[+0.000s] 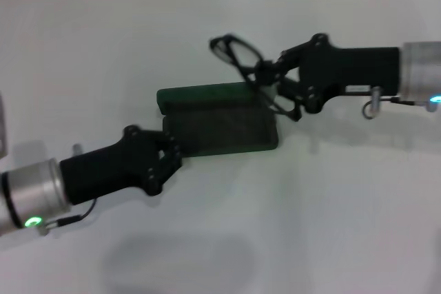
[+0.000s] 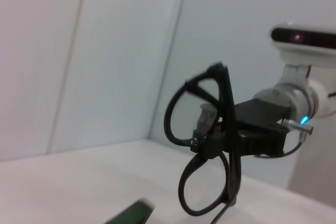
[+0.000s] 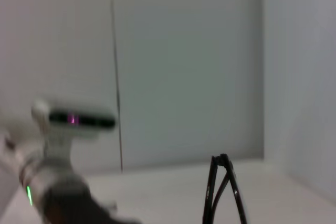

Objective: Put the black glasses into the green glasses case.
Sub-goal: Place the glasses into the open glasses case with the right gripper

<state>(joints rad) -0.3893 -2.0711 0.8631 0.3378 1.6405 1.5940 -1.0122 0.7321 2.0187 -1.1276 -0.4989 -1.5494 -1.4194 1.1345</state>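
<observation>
White table (image 1: 331, 225): right gripper (image 1: 265, 74) fingers pinching black glasses (image 1: 238, 53), seemingly mid-frame.

White tabletop (image 1: 289, 225), pale panelled wall (image 2: 105, 51) behind, dark vertical seams

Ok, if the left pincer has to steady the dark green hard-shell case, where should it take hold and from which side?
Probably the short end wall of the dark green rectangular glasses case nearest the left pincer, coming in low from the robot's left. The case lies open and flat, and the right pincer holds the thin black-framed glasses at its opposite end, so that side stays clear.
</observation>
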